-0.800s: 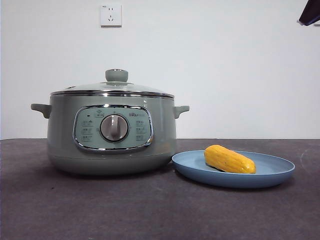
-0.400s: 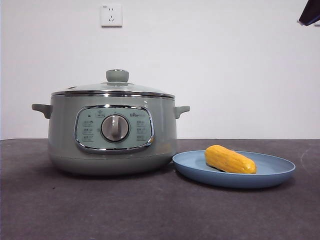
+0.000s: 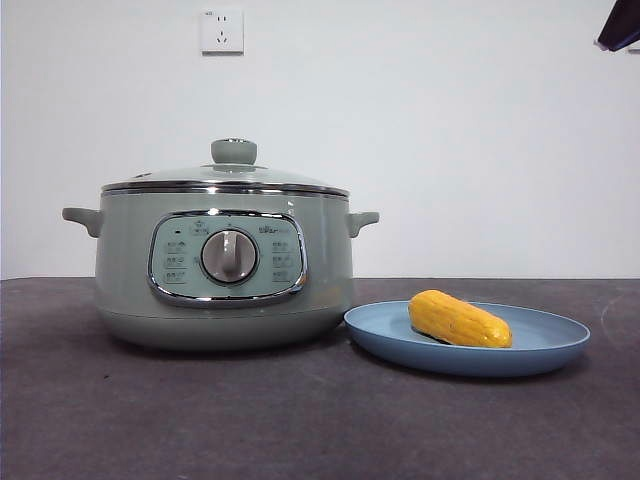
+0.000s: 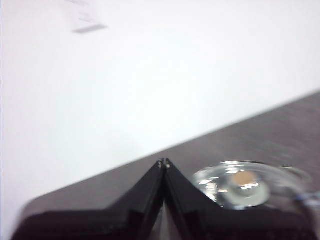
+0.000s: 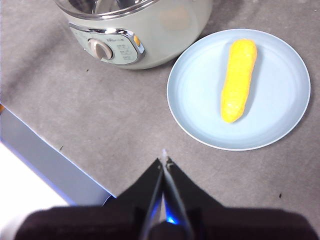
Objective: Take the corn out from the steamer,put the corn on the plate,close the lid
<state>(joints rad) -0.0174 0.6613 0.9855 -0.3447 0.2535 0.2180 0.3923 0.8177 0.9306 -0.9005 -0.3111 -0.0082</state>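
Observation:
The yellow-orange corn (image 3: 458,319) (image 5: 238,79) lies on the light-blue plate (image 3: 545,340) (image 5: 280,115), to the right of the sage-green steamer (image 3: 225,265) (image 5: 165,35). The glass lid (image 3: 230,175) (image 4: 235,182) with its green knob sits closed on the steamer. My right gripper (image 5: 164,161) hangs shut and empty high above the table in front of the plate. My left gripper (image 4: 163,162) is shut and empty, raised well above the lid. In the front view only a black arm tip (image 3: 620,25) shows at the top right corner.
A white wall socket (image 3: 222,30) sits on the back wall above the steamer. The dark grey table (image 3: 300,420) ends in a blue-edged front border (image 5: 45,160) near my right arm.

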